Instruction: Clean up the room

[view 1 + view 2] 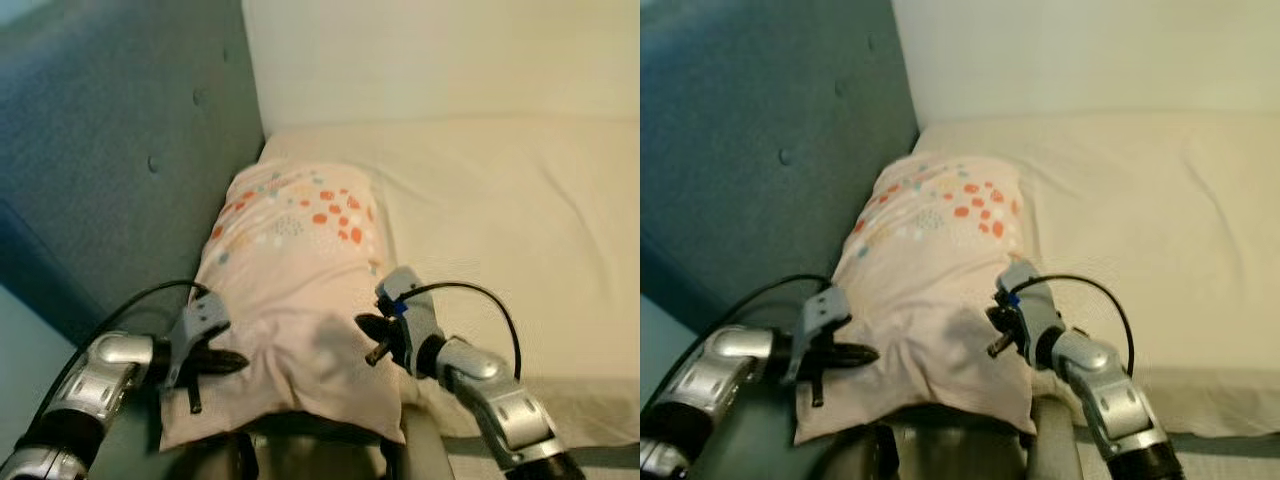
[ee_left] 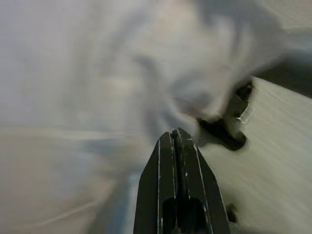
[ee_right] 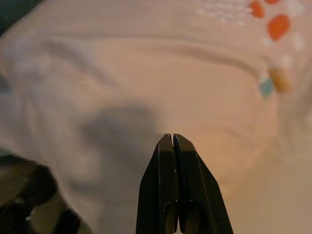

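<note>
Wide cream-sheeted mattress spreading across the right and far side, butted against a pale wall. To the left, a tall blue-grey upholstered headboard with button tufts. In the corner between headboard and mattress, a soft pale-pink fabric pillow, lengthwise away from the camera, far end scattered with orange, white and teal dots, near end plain, rumpled and creased, shadowed in the middle. Near edge of pillow overhanging the mattress edge toward the robot. At the pillow's left near side, left gripper, black fingers pressed together with nothing between, tips above the fabric. At the right near side, right gripper, fingers likewise shut flat on themselves, tips above the pillow. Thin black cable looping over the right wrist.
</note>
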`<state>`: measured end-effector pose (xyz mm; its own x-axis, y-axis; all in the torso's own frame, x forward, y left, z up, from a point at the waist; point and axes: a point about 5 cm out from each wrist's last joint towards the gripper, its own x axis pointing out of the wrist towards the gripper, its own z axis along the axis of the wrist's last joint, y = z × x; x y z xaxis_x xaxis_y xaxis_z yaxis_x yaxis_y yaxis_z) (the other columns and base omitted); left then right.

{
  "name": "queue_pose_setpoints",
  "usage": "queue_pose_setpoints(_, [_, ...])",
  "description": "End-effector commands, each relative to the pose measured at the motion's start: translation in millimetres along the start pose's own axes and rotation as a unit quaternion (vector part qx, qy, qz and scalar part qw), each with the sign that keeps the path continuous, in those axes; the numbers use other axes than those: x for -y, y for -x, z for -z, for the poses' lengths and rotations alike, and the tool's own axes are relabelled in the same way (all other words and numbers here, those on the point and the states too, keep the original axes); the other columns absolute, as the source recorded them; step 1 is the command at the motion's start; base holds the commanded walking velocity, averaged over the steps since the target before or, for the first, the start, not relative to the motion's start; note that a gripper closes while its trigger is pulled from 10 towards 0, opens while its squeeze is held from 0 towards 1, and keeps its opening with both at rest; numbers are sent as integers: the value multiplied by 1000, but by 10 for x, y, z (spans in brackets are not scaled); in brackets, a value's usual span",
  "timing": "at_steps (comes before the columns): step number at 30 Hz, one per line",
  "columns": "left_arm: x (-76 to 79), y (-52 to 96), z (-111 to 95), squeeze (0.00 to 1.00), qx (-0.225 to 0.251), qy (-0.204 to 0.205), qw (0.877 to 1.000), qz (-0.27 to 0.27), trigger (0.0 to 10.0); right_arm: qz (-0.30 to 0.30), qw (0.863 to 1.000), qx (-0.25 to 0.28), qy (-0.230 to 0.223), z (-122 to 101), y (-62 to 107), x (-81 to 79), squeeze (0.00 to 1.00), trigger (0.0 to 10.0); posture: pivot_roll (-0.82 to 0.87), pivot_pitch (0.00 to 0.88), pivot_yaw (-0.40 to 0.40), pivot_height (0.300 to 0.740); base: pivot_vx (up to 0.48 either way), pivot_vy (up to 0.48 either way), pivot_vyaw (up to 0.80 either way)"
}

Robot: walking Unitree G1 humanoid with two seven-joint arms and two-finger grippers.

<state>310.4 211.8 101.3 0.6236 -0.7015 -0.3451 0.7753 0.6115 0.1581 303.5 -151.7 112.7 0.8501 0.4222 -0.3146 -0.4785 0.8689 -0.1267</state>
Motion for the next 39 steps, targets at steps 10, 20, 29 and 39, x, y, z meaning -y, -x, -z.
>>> queue_pose_setpoints(10, [-87,151,127,0,100,162,867,-461,10000,194,980,37,-18,73,-72,94,0,10000,-50,51,25,595,0,0,0])
queue_pose_setpoints(20, [237,-123,-40,0,96,106,893,-428,10000,200,978,61,-28,143,-103,21,0,10000,-55,36,31,630,0,0,0])
queue_pose_setpoints(29, [360,-194,-103,0,82,94,896,-426,10000,206,976,69,-32,145,-124,-4,0,10000,-56,26,35,670,0,0,0])
queue_pose_setpoints(39, [408,-216,-109,0,74,98,898,-423,10000,201,976,76,-35,141,-140,-41,0,10000,-58,24,43,707,0,0,0])
